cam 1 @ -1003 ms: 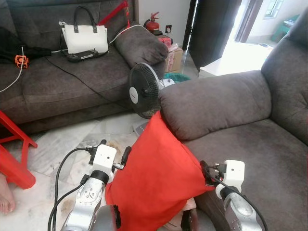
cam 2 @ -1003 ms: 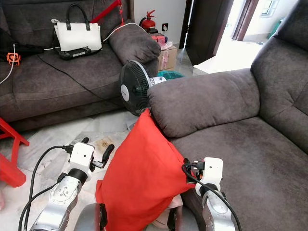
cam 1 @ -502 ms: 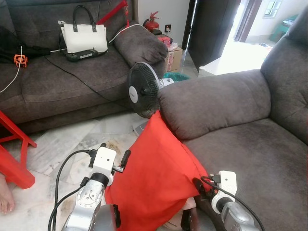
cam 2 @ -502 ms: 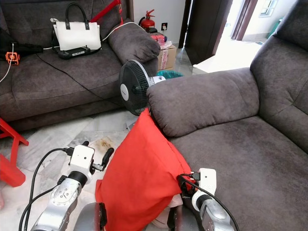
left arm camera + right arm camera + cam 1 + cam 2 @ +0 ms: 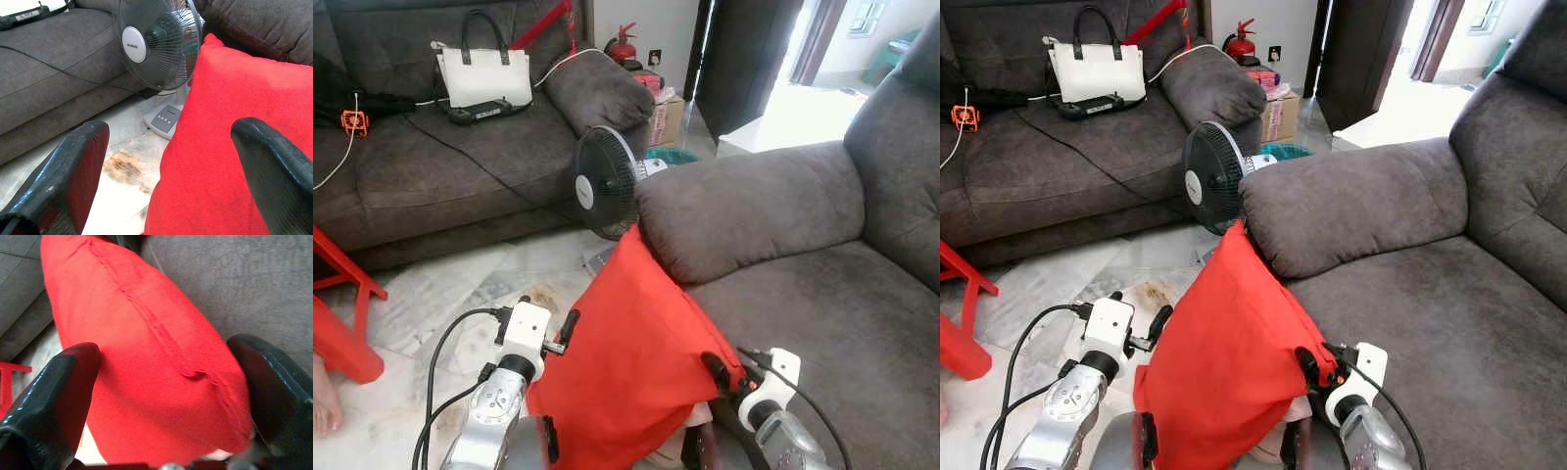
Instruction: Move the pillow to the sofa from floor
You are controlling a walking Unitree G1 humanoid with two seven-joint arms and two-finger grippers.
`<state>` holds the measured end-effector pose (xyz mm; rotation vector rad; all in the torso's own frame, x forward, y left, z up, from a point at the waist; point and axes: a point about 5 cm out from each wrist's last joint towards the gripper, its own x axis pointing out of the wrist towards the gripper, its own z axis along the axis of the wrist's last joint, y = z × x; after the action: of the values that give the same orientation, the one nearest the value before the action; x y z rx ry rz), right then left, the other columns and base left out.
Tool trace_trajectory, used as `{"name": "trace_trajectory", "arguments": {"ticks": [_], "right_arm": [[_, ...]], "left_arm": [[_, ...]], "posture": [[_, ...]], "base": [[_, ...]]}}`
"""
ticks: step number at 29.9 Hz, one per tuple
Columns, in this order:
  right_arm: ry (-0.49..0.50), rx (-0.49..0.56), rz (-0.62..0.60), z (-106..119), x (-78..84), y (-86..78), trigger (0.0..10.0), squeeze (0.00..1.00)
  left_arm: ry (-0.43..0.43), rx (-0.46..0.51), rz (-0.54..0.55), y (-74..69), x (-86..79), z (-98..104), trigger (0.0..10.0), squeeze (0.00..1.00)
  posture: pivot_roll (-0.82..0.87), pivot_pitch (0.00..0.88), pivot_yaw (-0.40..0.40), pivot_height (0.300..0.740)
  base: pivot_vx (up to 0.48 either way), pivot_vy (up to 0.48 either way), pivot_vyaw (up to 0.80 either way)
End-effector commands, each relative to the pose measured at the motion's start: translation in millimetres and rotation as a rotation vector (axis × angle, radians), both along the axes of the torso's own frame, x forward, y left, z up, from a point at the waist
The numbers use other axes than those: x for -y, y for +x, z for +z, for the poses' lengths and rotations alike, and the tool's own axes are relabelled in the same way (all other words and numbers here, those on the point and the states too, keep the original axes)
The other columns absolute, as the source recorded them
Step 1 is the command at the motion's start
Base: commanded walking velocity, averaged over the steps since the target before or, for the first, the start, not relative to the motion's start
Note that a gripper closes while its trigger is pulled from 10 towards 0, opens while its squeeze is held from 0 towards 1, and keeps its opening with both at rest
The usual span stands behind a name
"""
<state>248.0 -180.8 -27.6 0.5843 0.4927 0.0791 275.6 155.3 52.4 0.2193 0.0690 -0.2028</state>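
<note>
Red pillow (image 5: 636, 362) upright against sofa (image 5: 783, 211) armrest edge.

home living room | grey sofas (image 5: 803, 225) | fan (image 5: 605, 183) on tiled floor (image 5: 440, 294) | handbag (image 5: 485, 73) on sofa seat | open doorway (image 5: 803, 88)

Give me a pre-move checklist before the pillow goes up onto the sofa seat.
1. Right claw around the pillow edge: ok, fingers open on either side of the seam.
2. Left claw at the pillow's other side: ok, open, one finger against it.
3. Firm grip: cannot tell.
4. Sofa seat bare for landing: ok.
5. Fan close behind the pillow's top corner: not ok, snag risk.
6. Pillow off the floor: cannot tell, bottom hidden.
</note>
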Motion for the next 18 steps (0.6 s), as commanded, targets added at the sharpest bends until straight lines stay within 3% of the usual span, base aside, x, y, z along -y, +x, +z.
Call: {"name": "trace_trajectory", "arguments": {"ticks": [1,10,18], "right_arm": [[0.014,0.000,-0.010,1,0.1,2.0,10.0,0.00],[-0.011,-0.054,0.029,-6,-8.3,1.2,10.0,0.00],[0.029,-0.043,0.017,-2,-10.5,9.0,10.0,0.00]], "left_arm": [[-0.006,-0.001,-0.004,2.1,2.3,-1,10.0,0.00],[-0.008,-0.002,0.001,4.9,2.6,-1,10.0,0.00],[-0.014,-0.001,0.001,5.4,4.4,-2,10.0,0.00]], "posture": [[0.13,0.000,-0.086,0.571],[0.14,0.000,-0.093,0.571],[0.13,0.000,-0.098,0.571]], "base": [[0.000,0.000,0.00],[0.000,0.000,0.00],[0.000,0.000,0.00]]}}
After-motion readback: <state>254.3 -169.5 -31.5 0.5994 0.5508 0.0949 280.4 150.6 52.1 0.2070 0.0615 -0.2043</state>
